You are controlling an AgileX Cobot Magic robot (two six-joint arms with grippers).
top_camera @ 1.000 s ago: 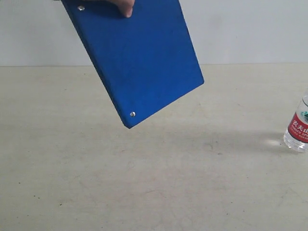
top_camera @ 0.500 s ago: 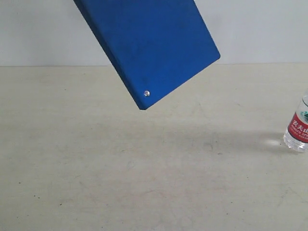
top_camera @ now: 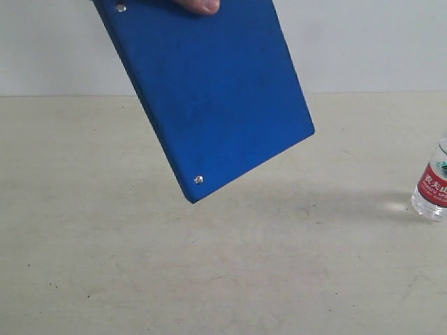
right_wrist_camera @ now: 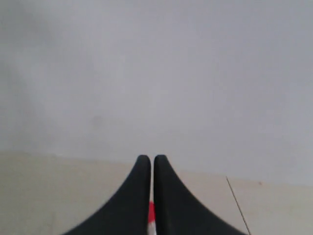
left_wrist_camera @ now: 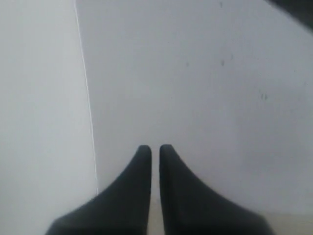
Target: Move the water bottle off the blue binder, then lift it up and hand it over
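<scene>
The blue binder [top_camera: 216,91] hangs tilted in the air above the table, held at its top edge by a human hand [top_camera: 202,5]. A silver rivet shows near its lowest corner. At the far right edge of the exterior view the water bottle [top_camera: 433,185] stands upright on the table, its cap cut off by the frame. Neither gripper appears in the exterior view. My left gripper [left_wrist_camera: 154,148] is shut, empty, and faces a pale wall. My right gripper [right_wrist_camera: 148,158] is shut too. A red and white sliver [right_wrist_camera: 151,211] shows through the slit between its fingers.
A beige table [top_camera: 209,265] fills the lower part of the exterior view, with a grey wall [top_camera: 377,42] behind it. The bottle casts a faint shadow on the table to its left.
The binder rose and shifted right half a second ago, then came back down. Its lower corner is now lower, and the hand's finger shows again at the top. The bottle has not moved.
</scene>
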